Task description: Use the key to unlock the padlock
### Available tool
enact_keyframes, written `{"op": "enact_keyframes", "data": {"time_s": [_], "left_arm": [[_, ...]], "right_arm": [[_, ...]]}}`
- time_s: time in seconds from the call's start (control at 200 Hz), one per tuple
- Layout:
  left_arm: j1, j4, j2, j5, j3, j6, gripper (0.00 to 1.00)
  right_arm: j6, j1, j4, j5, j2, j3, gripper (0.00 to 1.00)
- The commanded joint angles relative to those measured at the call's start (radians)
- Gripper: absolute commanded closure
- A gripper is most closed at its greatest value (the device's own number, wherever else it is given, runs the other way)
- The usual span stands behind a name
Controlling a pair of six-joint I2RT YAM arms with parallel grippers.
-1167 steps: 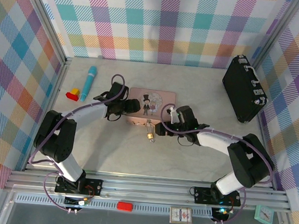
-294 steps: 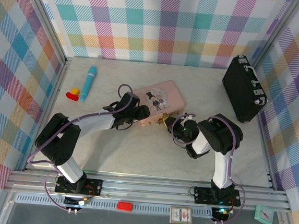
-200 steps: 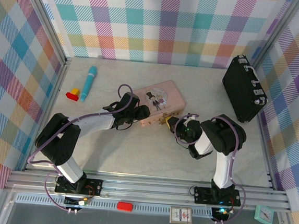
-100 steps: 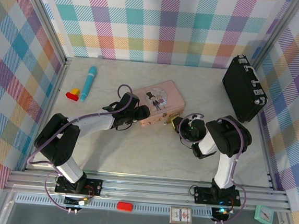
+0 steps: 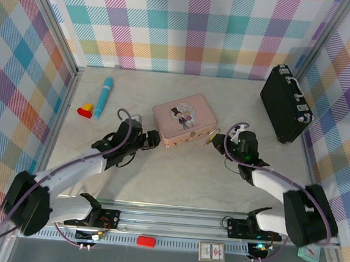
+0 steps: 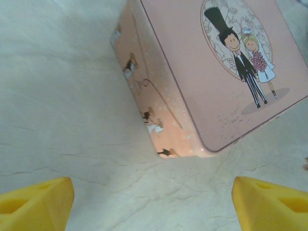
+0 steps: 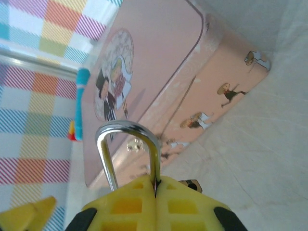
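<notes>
The pale marbled table [image 5: 177, 180] carried several items. The left arm [image 5: 73, 171] was bent at a raised near-left elbow, its forearm running far and right. The left gripper [image 5: 153, 138] pointed at the near-left corner of the pink tin [image 5: 184, 118], just beside it. In the left wrist view its yellow fingertips [image 6: 33, 202] stood wide apart with bare table between them and the tin ahead, apart from them.

The right arm [image 5: 274, 182] was bent at a near-right elbow, its forearm running far and left. The right gripper [image 5: 214, 140] sat just beside the tin's right end. Its yellow fingers [image 7: 130, 202] were pressed together on the padlock [image 7: 126, 127]. The silvery shackle [image 7: 107, 163] stood up out of the seam between them, close in front of the tin's side. Whether the shackle was latched could not be told.

A black case [image 5: 286, 104] lay at the far right. The tin's lid bore a cartoon bride and groom in an oval; its side showed small figures, with no lettering legible. A blue tube [image 5: 104, 97] lay at the far left, with the red and yellow blocks [image 5: 86, 110] just left of its near end.
</notes>
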Motion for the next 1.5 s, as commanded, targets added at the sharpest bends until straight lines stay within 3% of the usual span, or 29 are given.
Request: {"op": "enact_keyframes", "data": {"time_s": [0.0, 0.1, 0.215, 0.46, 0.8, 1.27, 1.495], "left_arm": [[0.006, -0.051, -0.165, -0.113, -0.077, 0.102, 0.15], [0.006, -0.082, -0.318, -0.144, -0.131, 0.135, 0.14], [0.006, -0.148, -0.445, -0.189, -0.167, 0.169, 0.13], [0.006, -0.131, -0.521, -0.249, -0.244, 0.171, 0.13], [0.006, -0.093, -0.570, -0.284, -0.286, 0.161, 0.13], [0.006, -0.082, -0.587, -0.283, -0.301, 0.161, 0.13], [0.006, -0.080, -0.586, -0.283, -0.303, 0.161, 0.12]], "right_arm": [[-0.244, -0.010, -0.449, -0.048, -0.117, 0.085, 1.00], [-0.322, -0.010, -0.680, -0.023, -0.220, 0.161, 1.00], [-0.374, -0.010, -0.914, 0.089, -0.282, 0.232, 1.00], [-0.359, -0.010, -1.093, 0.188, -0.255, 0.239, 1.00], [-0.305, -0.010, -1.063, 0.246, -0.116, 0.207, 1.00], [-0.312, -0.009, -0.971, 0.212, 0.088, 0.234, 1.00], [-0.314, -0.001, -0.931, 0.229, 0.101, 0.232, 1.00]]}}
